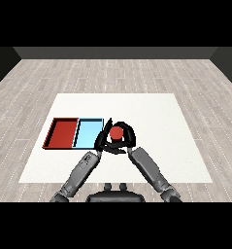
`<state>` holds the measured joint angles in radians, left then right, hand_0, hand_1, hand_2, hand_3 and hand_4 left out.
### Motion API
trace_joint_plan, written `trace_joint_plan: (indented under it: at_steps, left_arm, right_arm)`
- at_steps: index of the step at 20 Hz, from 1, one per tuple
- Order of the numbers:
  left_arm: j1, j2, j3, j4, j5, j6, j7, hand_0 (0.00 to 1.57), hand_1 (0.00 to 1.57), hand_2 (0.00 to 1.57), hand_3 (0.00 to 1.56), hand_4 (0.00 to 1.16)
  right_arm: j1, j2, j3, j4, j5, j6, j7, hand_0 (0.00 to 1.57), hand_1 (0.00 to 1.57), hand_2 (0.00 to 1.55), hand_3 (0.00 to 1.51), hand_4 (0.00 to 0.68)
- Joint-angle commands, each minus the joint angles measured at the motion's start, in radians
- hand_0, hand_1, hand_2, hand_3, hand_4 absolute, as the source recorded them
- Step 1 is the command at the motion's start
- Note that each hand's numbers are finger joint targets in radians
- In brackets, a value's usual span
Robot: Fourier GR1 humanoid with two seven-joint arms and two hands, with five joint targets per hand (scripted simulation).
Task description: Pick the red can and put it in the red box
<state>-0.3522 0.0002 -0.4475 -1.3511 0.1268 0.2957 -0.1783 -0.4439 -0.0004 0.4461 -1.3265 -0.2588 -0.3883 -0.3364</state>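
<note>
Status: the red can [116, 132] is not yet in the red tray [53, 133]. The red tray lies at the left of the white surface [161, 126], with the light blue tray [88, 133] touching its right side; both appear to hold nothing. The can is just right of the blue tray, so the blue tray lies between it and its destination.

Grasp: the right hand [124, 138] is curled round the can, its fingers arching over and beside the red top. I judge the pick to be made or nearly made; whether the can is lifted off the surface cannot be told from this view.

The left hand [102, 141] sits just left of the can, close against the right hand. Its fingers are too merged with the other hand's to read.

Remaining: carry the can left, across the blue tray, and set it down inside the red tray.
</note>
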Motion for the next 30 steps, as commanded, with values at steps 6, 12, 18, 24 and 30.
trace_joint_plan:
  at_steps: [6, 12, 18, 24, 30]
  left_arm:
    - [-0.086, 0.000, -0.046, 0.098, 0.016, 0.060, -0.012, 0.00, 0.00, 0.00, 0.00, 0.00]
    - [-0.066, 0.001, -0.131, 0.086, 0.061, 0.134, -0.040, 0.00, 0.00, 0.00, 0.00, 0.00]
    - [-0.072, 0.001, -0.097, 0.080, 0.010, 0.171, 0.021, 1.30, 1.30, 1.32, 1.25, 0.86]
    - [-0.087, 0.001, -0.105, 0.050, -0.016, 0.219, 0.103, 1.57, 1.57, 1.54, 1.45, 1.00]
    - [-0.124, 0.002, -0.174, 0.155, 0.055, 0.319, -0.008, 1.57, 1.57, 1.50, 1.34, 0.86]
  right_arm:
    - [-0.096, 0.000, 0.075, 0.018, -0.084, -0.055, 0.005, 1.44, 1.44, 1.43, 1.38, 0.595]
    - [-0.036, 0.000, 0.066, -0.031, -0.043, -0.056, -0.005, 1.46, 1.46, 1.45, 1.40, 0.523]
    - [-0.071, 0.000, 0.110, 0.053, -0.138, -0.082, -0.093, 1.51, 1.51, 1.46, 1.40, 0.528]
    - [-0.099, -0.001, 0.158, 0.012, -0.132, -0.124, -0.053, 1.47, 1.47, 1.44, 1.39, 0.561]
    - [-0.044, -0.001, 0.090, -0.028, -0.073, -0.051, -0.035, 1.52, 1.52, 1.45, 1.39, 0.541]
